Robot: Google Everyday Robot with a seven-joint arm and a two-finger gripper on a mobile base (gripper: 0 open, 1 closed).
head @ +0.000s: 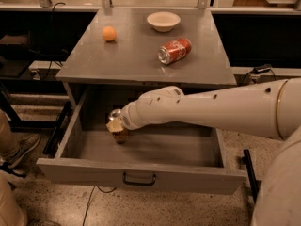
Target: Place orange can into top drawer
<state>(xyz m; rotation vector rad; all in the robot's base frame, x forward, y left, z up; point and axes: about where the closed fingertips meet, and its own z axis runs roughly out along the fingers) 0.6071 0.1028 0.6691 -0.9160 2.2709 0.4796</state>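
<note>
Inside the top drawer (84, 169), the claw (115, 125) is letting go of the orange can (121, 135).

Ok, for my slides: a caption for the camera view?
Gripper lets go of the orange can inside the open top drawer; a red can lies on the cabinet top.

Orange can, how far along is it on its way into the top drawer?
Done: the top drawer stands open and the orange can is inside it, toward the back. In hand: the gripper is letting go of the can low in the drawer; contact with the drawer floor unclear. Left: pull the arm out.
</note>
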